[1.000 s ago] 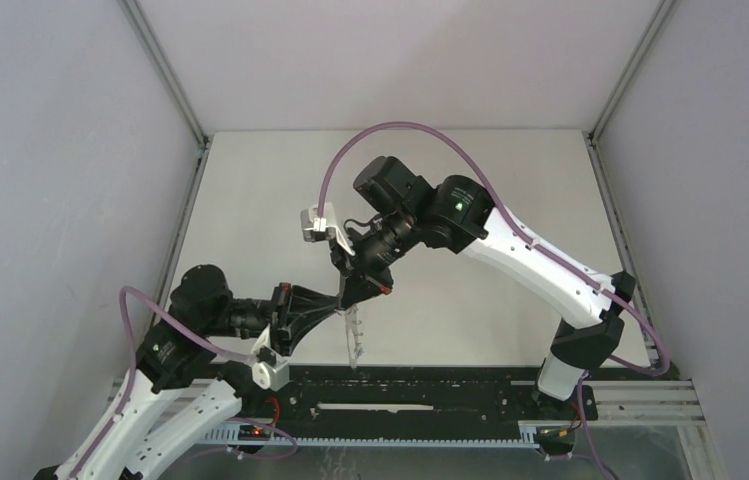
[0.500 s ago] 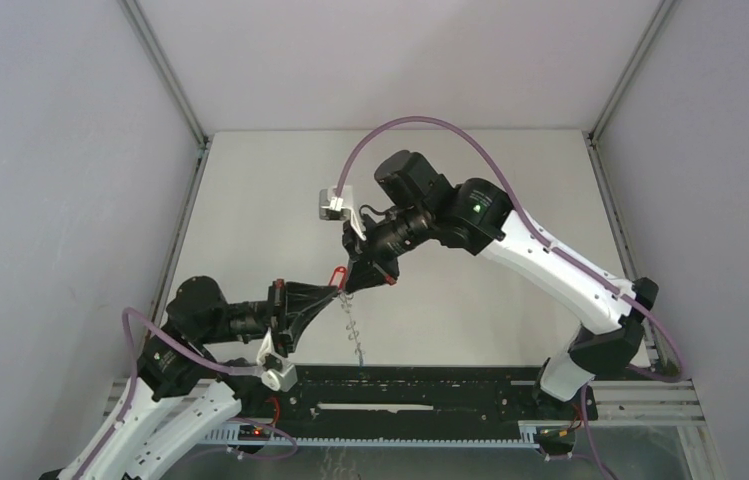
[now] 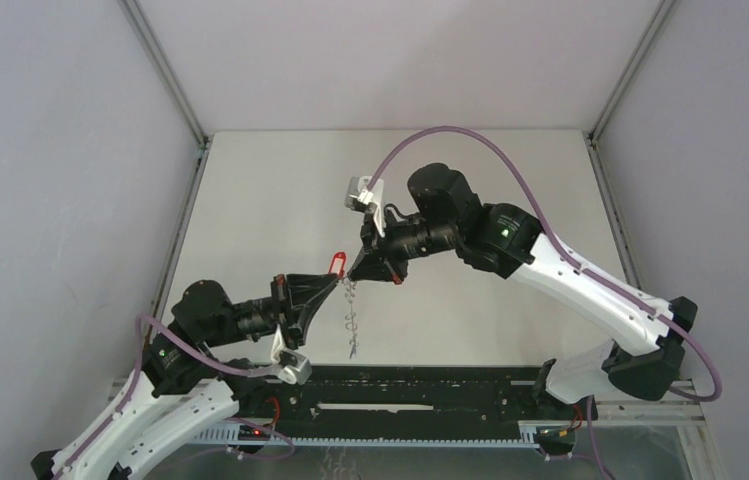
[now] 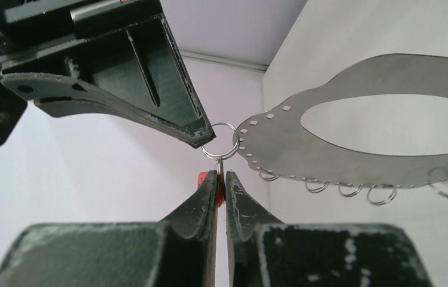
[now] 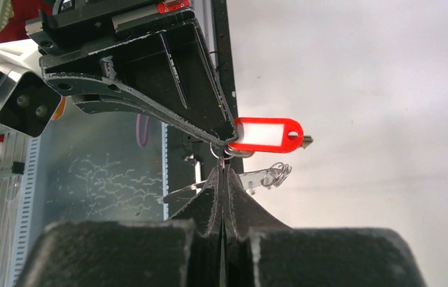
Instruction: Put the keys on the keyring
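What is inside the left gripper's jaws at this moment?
The red key, pinched by the left gripper; its head sticks out sideways. A small loop of the keyring sits at the fingertips. The gripped end of the key is covered.

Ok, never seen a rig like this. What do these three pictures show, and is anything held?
Two robot arms stand at the near edge of the table, each ending in a two-finger gripper. One picture looks down from above; the other two come from wrist cameras, each showing its own fingers at the bottom. The left gripper pinches the red key. The right gripper, shut, pinches a small loop on the rim of the keyring, a flat grey metal ring dangling in the air.
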